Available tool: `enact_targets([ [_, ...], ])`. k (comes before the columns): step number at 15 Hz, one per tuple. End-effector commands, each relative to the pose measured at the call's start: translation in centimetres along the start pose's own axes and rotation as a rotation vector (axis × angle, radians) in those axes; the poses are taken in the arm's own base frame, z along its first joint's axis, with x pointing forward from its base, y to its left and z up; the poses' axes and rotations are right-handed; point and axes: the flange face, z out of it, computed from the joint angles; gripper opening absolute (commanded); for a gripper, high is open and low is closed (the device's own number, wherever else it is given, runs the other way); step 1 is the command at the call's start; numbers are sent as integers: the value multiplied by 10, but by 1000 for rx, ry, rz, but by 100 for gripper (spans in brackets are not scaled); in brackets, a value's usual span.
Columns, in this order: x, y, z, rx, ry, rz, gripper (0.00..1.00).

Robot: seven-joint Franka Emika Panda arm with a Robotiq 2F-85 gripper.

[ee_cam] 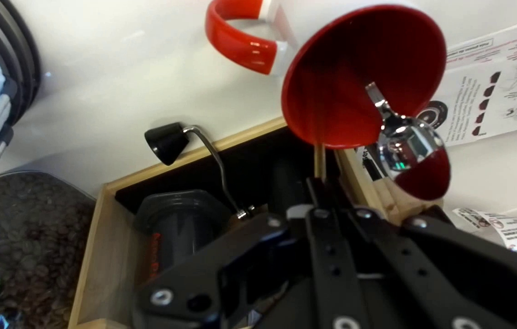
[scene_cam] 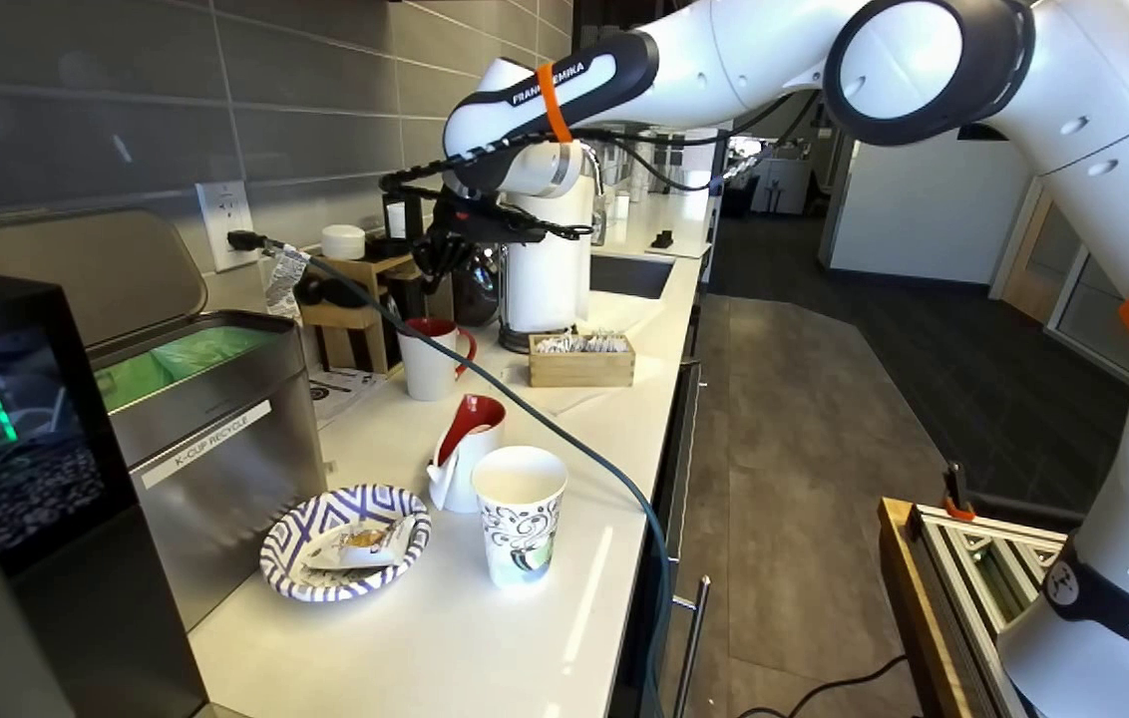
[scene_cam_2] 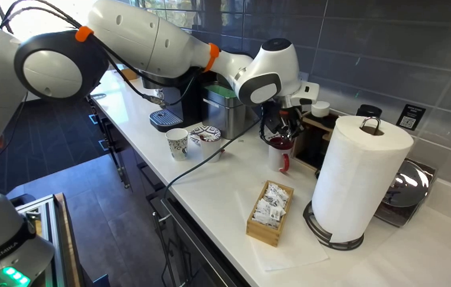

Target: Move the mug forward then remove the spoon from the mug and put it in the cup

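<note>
Our black two-fingered gripper (ee_cam: 327,182) hangs by the rim of a red-lined, red-handled, glossy white mug (scene_cam_2: 277,158); its fingers stand close together, yet we cannot tell whether they meet or pinch anything; the shiny silver metal spoon (ee_cam: 414,157) leans in that upright mug, bowl up and out past the rim, handle down inside; in the wrist view we trace its long axis slantwise, handle toward the upper left, bowl toward the lower right, right of the fingertips. Just beside the mug we see a black-lined wooden rack (ee_cam: 108,274); a dark teal cord (scene_cam: 662,558) runs between the mug and the upright, tapered white paper cup (scene_cam: 522,529) with dark printed swirls; a red-lined white vessel (scene_cam_2: 208,146) also stands between them, just beside the cup; near these two lies a blue-and-white patterned dish (scene_cam: 287,560) holding a small wrapped packet (scene_cam: 375,546); on the mug's handle side stand an open wooden box (scene_cam: 579,374) of white packets (scene_cam: 584,343) and a paper towel roll (scene_cam_2: 363,179).
</note>
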Motion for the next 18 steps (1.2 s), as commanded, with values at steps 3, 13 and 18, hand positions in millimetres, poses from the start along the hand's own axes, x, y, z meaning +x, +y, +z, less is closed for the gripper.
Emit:
enact_targets([
  [3,-30,7,-56,13,6,-79,1],
  [13,-98,20,-141,160,171,-51,1],
  [18,-142,22,-173,250,187,-152,1],
])
